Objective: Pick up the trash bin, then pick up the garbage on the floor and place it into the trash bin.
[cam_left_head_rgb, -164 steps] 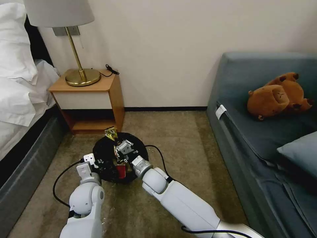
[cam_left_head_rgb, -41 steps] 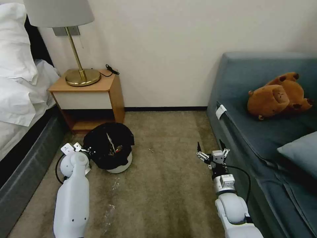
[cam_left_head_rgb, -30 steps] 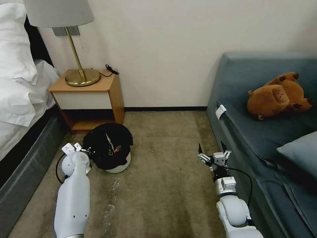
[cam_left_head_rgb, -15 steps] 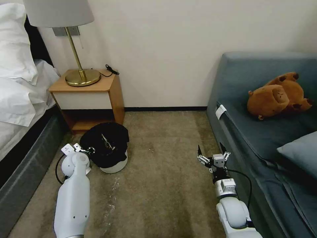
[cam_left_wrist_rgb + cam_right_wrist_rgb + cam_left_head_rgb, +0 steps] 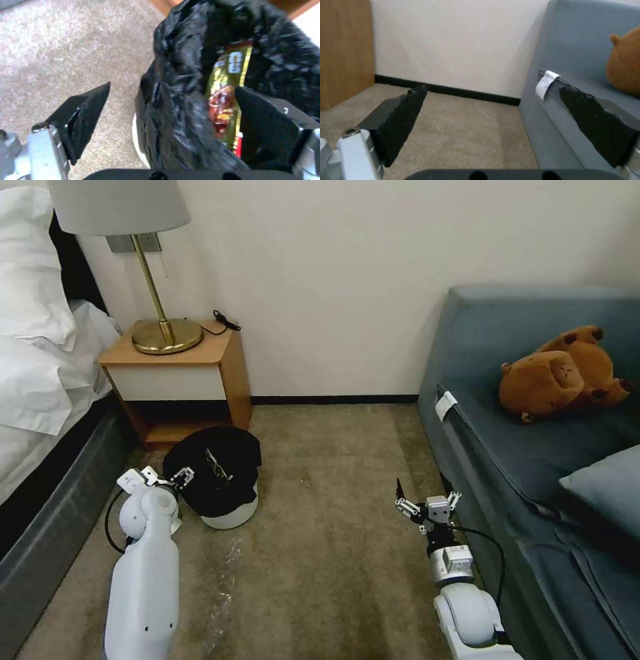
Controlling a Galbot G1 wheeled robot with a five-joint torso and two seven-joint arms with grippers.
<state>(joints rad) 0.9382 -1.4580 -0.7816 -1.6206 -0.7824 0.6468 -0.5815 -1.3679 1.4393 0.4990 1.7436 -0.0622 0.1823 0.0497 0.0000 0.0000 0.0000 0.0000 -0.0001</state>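
The trash bin (image 5: 220,488) stands upright on the beige carpet (image 5: 333,553) just in front of the wooden nightstand (image 5: 180,380), and it lies directly ahead of the left gripper (image 5: 163,478), which is by far the nearer of the two. That gripper's black fingers (image 5: 83,117) are spread wide with the bin's near rim between them: one finger sits outside over the carpet, the other reaches over the bin's mouth (so the rim is straddled but, by my reading, not clamped). The bin is a small round white tub, smooth and hard where its base shows, wearing a crinkly, glossy black liner (image 5: 180,100) folded loosely over the edge. Inside, a dark-gold snack wrapper (image 5: 228,90) stands on end, its long axis running up along the liner wall, thin and shiny with a red strip at its lower end. The right gripper (image 5: 427,502) hovers low over bare carpet just beside the blue-grey sofa (image 5: 533,460), well apart from the bin, its ridged black pads (image 5: 403,120) also wide apart and holding nothing.
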